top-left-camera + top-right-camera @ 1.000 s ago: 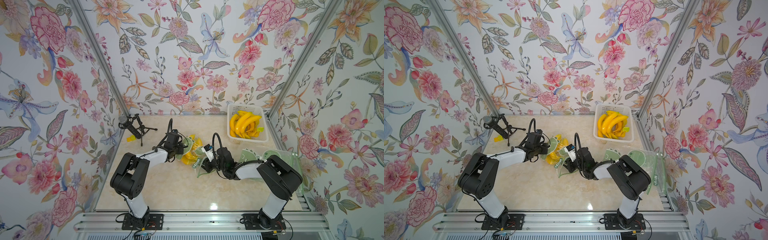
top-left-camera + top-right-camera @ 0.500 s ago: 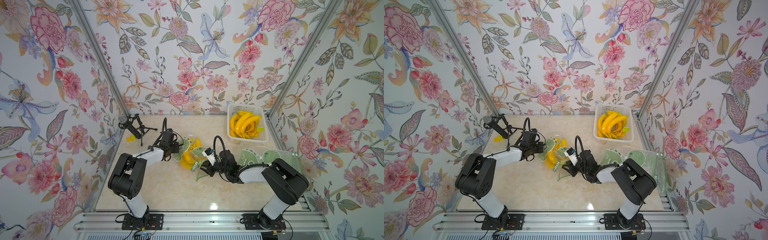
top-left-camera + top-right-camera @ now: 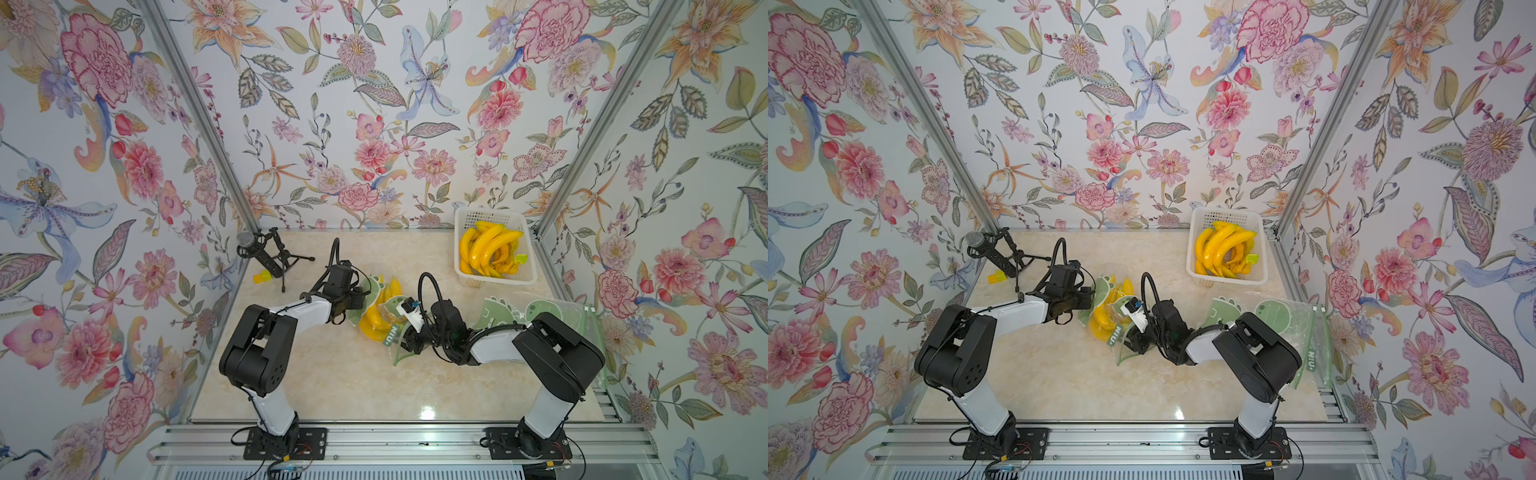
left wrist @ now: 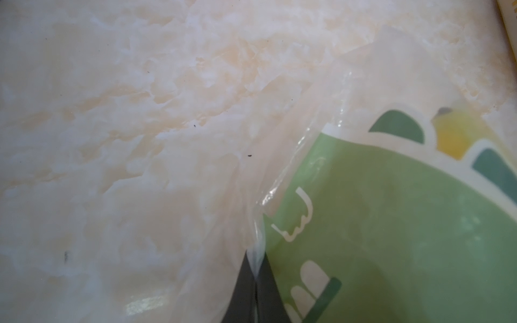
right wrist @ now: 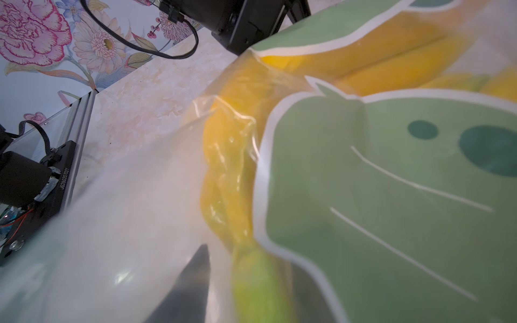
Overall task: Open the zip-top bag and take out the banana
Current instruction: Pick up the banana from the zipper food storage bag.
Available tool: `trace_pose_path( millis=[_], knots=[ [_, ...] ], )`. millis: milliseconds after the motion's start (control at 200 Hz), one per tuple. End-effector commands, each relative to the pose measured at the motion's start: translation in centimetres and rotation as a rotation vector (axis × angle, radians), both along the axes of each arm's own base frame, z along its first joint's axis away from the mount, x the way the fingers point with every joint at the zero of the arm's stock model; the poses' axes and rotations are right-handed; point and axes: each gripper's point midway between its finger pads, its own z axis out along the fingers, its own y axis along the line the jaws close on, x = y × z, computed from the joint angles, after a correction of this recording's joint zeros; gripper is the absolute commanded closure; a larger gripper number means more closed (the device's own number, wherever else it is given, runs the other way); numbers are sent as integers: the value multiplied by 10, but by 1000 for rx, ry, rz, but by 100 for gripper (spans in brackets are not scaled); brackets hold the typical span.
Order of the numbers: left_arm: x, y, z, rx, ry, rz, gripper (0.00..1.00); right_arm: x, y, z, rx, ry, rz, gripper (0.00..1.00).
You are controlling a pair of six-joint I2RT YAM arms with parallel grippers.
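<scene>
Clamping the zip-top bag (image 4: 391, 223) edge is the left gripper (image 4: 256, 268).

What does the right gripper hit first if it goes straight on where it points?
The right gripper would meet the zip-top bag almost at once: its film lies between the open jaws, a banana just behind it. Depth in the blurred wrist view is uncertain.

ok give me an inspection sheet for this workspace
surface: marble top, glossy
job's things: bag between the arms, bananas inside
clutter: filled basket, spare bags, mic, yellow block
tools: left tool shut on bag edge; right tool at bag, grip unclear
cables: loops at both wrists, wires at bases
surroundings: floral walls, metal rail
</scene>
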Motion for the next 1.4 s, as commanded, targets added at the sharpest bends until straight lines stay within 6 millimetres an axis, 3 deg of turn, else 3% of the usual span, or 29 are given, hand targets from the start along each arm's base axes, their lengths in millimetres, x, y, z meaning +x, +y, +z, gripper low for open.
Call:
trace_pose_path(
  millis=[0, 315, 550, 886, 1116, 1266, 1396],
  knots=[
    [-6, -2, -12, 4, 28, -8, 100, 5, 11, 12, 29, -63, 19, 55],
    [0, 13, -2, 41, -8, 35, 100, -7, 7, 19, 39, -76, 28, 77],
    [16, 41, 7, 20, -23, 110, 100, -22, -2, 29, 53, -91, 58, 79],
    [42, 74, 11, -2, -27, 233, 100, -46, 0, 48, 112, -135, 171, 81],
    [51, 82, 9, 3, -16, 255, 100, -61, 9, 64, 178, -159, 265, 82],
    [50, 77, 9, -21, -11, 244, 100, -53, 13, 63, 169, -172, 247, 83],
    [48, 79, 4, -3, 2, 251, 100, -61, 18, 75, 234, -184, 298, 82]
  ],
)
